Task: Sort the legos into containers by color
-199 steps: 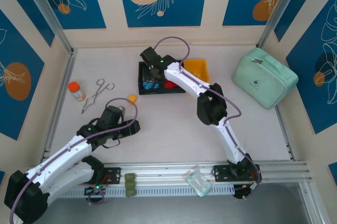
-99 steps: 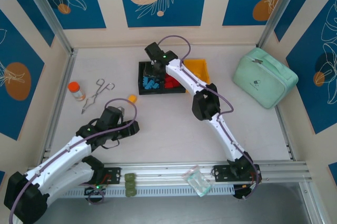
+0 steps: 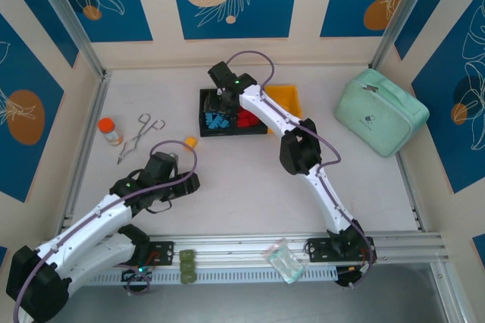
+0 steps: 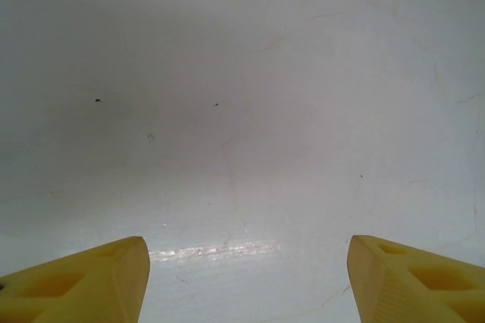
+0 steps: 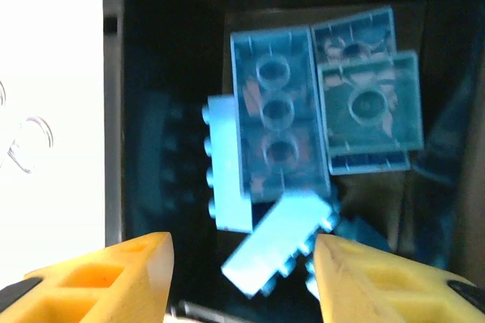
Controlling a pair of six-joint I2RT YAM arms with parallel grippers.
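Between the spread, empty fingers of the left gripper (image 4: 246, 253) lies bare table (image 4: 242, 111). Beneath the right gripper (image 5: 242, 253), whose fingers are parted and hold nothing, blue legos (image 5: 276, 111) lie piled in a black container (image 5: 163, 50).

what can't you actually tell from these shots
- Contents of the yellow bin: top view, the right arm covers its left side, and same-coloured bricks would blend in.
- Number of blue bricks: right wrist view, piled, blurred, cut off at the bottom edge.
- The small yellow piece on the table: top view, too small to call a brick.
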